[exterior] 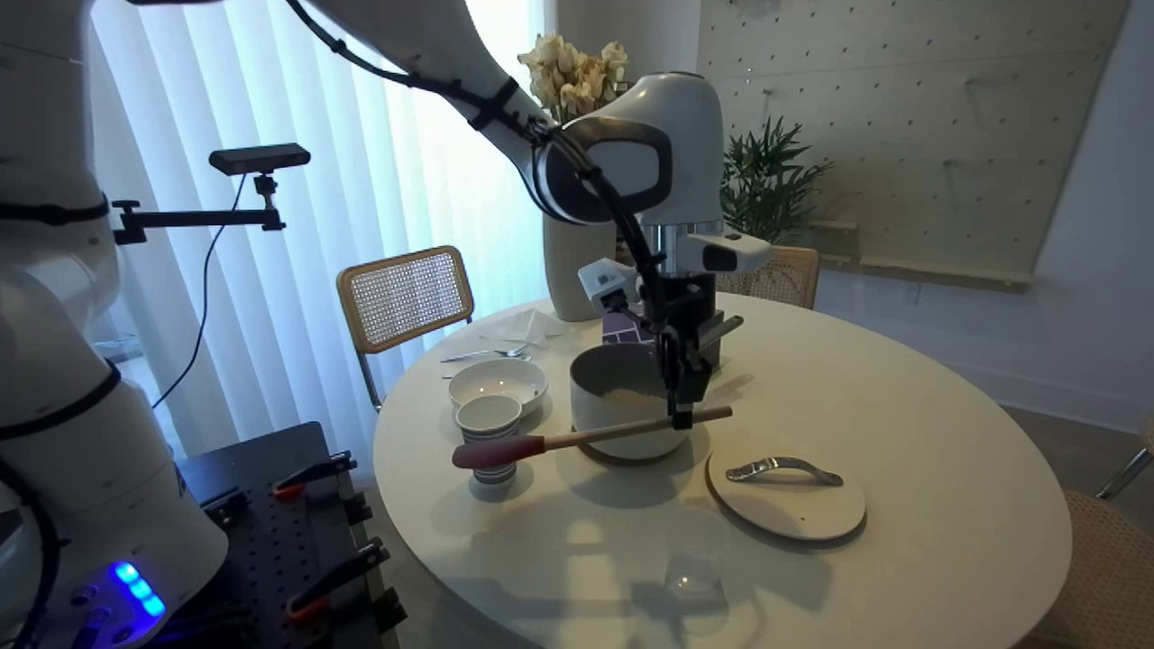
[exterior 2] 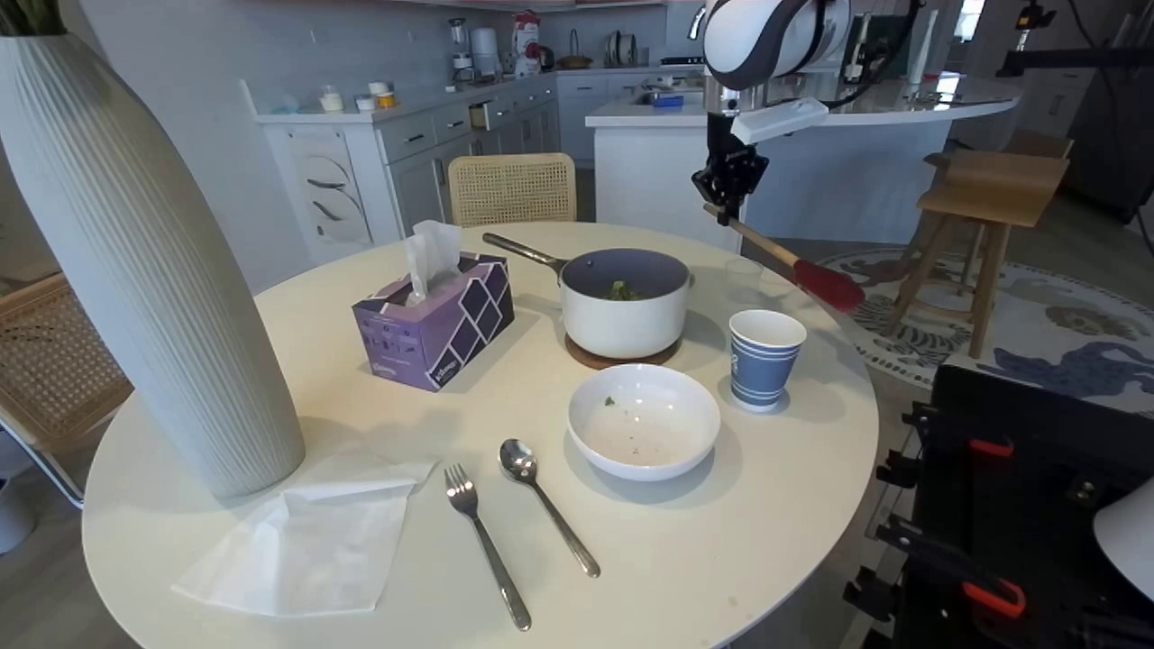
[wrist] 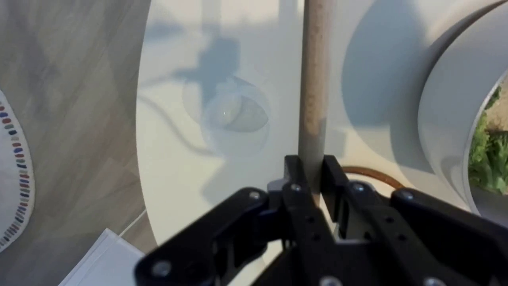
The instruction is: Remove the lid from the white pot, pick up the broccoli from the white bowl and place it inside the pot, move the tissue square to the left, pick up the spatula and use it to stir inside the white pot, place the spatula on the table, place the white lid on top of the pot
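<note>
My gripper (wrist: pixel 310 169) is shut on the light wooden handle of the spatula (wrist: pixel 314 71), near the handle's end. In both exterior views the spatula hangs above the table (exterior: pixel 947 433), beside the white pot (exterior 2: pixel 625 326), its dark red head (exterior 2: pixel 828 287) tilted slightly down. Green broccoli (wrist: pixel 492 163) lies inside the pot. The lid (exterior: pixel 793 516) rests flat on the table, grey handle up. Only green crumbs show in the white bowl (exterior 2: pixel 645 419). A flat white tissue square (exterior 2: pixel 315 545) lies by the vase.
A striped paper cup (exterior 2: pixel 766 361) stands near the bowl, and a clear glass (exterior: pixel 694 586) near the table edge. The purple tissue box (exterior 2: pixel 433 315) is close to the pot's handle. A fork (exterior 2: pixel 487 545), a spoon (exterior 2: pixel 550 509) and a tall white vase (exterior 2: pixel 171 270) are also on the table.
</note>
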